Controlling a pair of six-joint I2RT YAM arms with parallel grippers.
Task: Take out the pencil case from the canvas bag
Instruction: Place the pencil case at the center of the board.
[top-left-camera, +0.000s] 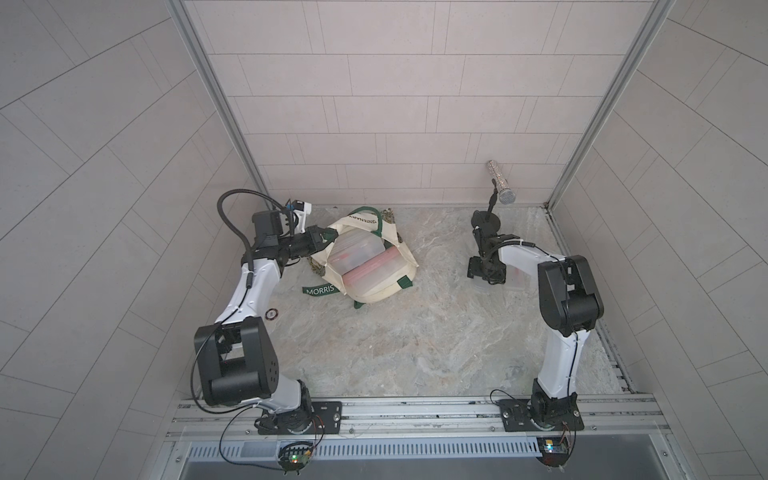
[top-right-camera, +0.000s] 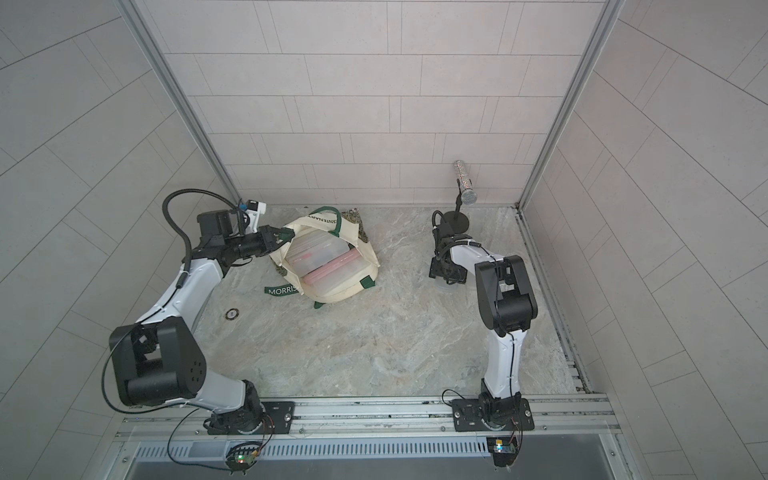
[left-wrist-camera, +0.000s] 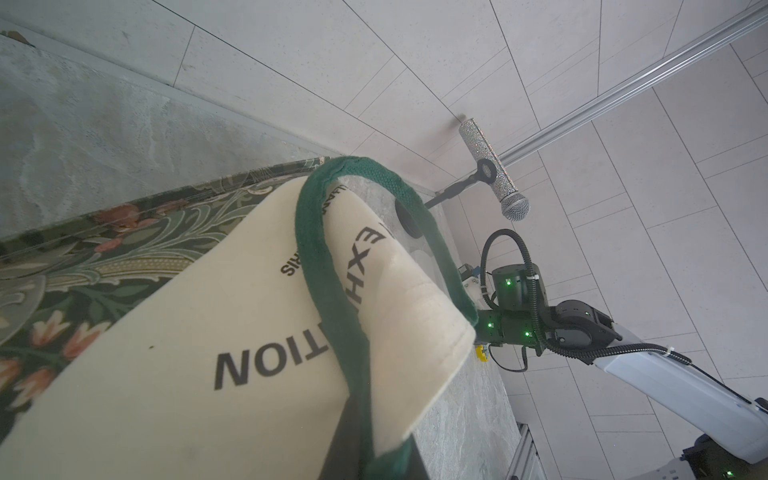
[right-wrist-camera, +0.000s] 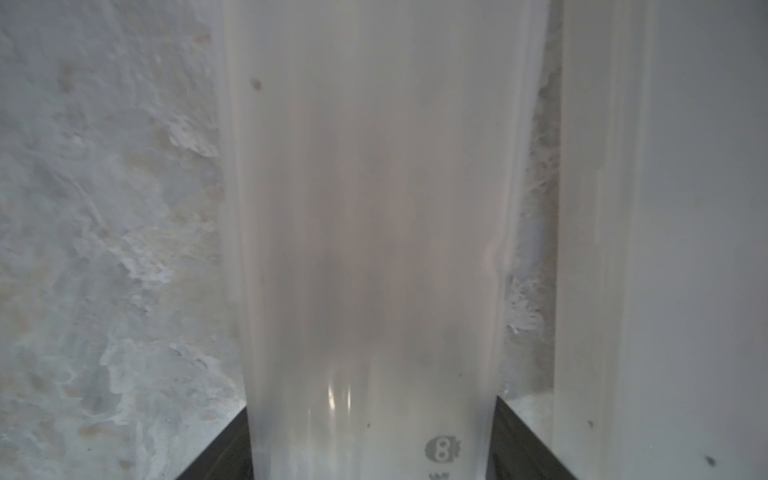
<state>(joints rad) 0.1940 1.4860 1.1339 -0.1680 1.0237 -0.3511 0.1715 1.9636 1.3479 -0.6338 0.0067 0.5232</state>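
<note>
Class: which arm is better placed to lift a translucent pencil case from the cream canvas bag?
Likely right. The left gripper is shut on the cream canvas bag's rim, holding it open; the right gripper is clear of it, straddling another translucent case on the table.

Cream canvas bag (top-left-camera: 374, 294) standing upright, mouth gaping; translucent pencil case (top-left-camera: 353, 249) inside, beside pink-filled case (top-left-camera: 376, 270).
</note>
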